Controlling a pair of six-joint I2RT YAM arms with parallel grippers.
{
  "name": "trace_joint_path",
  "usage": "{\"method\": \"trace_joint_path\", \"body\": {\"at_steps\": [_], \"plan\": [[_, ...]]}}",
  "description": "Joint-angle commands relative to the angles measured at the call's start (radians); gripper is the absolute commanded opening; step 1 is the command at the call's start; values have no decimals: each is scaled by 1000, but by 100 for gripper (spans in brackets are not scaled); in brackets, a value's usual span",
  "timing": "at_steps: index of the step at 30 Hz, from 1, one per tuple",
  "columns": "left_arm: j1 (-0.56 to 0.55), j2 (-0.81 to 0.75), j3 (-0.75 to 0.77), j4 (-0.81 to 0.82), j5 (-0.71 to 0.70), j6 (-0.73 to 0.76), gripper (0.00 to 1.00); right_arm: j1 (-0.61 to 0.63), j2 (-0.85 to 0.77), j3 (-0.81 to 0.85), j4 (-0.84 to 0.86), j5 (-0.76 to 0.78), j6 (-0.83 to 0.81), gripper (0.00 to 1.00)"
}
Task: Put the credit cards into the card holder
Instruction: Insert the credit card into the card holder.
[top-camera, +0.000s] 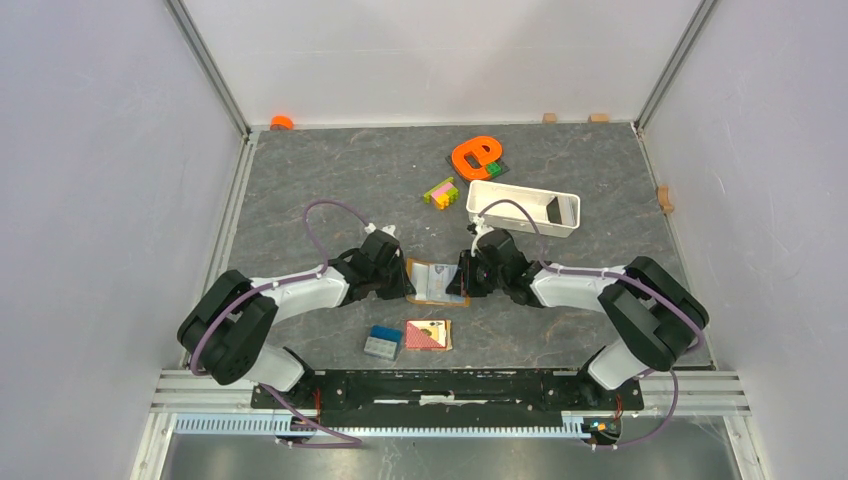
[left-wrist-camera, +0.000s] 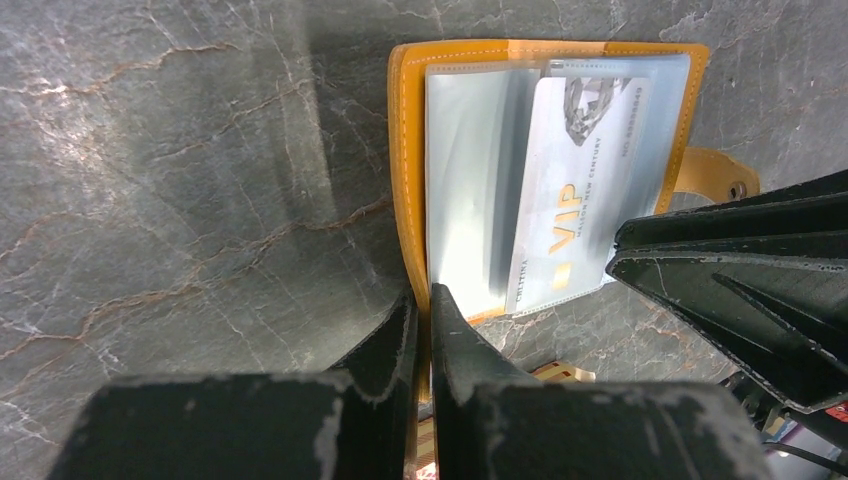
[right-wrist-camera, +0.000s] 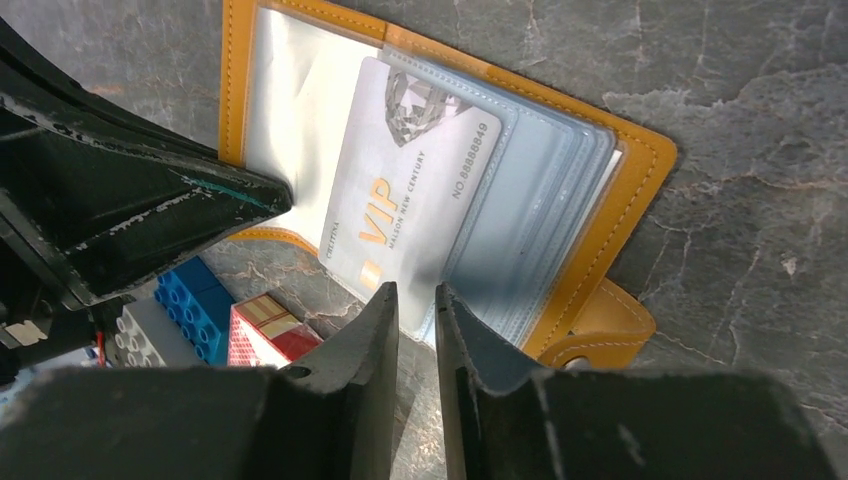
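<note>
The tan-orange card holder (top-camera: 432, 283) lies open on the table between my two grippers. A pale VIP credit card (left-wrist-camera: 575, 190) sits slanted in its clear sleeves, its lower end sticking out past the holder's edge; it also shows in the right wrist view (right-wrist-camera: 410, 180). My left gripper (left-wrist-camera: 424, 300) is shut on the holder's orange left edge (left-wrist-camera: 405, 150). My right gripper (right-wrist-camera: 416, 296) stands at the card's and sleeves' near edge, its jaws a narrow gap apart with bare table showing between them. The snap clasp tab (right-wrist-camera: 600, 325) lies flat on the right.
A red-and-tan square tile (top-camera: 428, 334) and a blue-and-grey block (top-camera: 382, 342) lie just in front of the holder. A white tray (top-camera: 522, 207), an orange ring-shaped piece (top-camera: 476, 155) and small coloured blocks (top-camera: 440, 192) lie behind it.
</note>
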Motion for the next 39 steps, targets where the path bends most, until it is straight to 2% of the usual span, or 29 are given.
{"method": "trace_joint_path", "body": {"at_steps": [1,9,19,26,39], "plan": [[0,4,-17,-14,-7,-37,2,-2,-13,-74,26,80,77,26],[2,1,-21,-19,-18,-39,2,-12,-43,-146,67,118,138,28],[2,10,-28,36,35,-25,2,-12,37,-184,292,-34,217,29],[2,13,-26,36,35,-19,2,-11,0,-201,441,-78,226,30],[2,20,-18,58,65,-10,2,38,-34,-114,371,-28,128,31]]}}
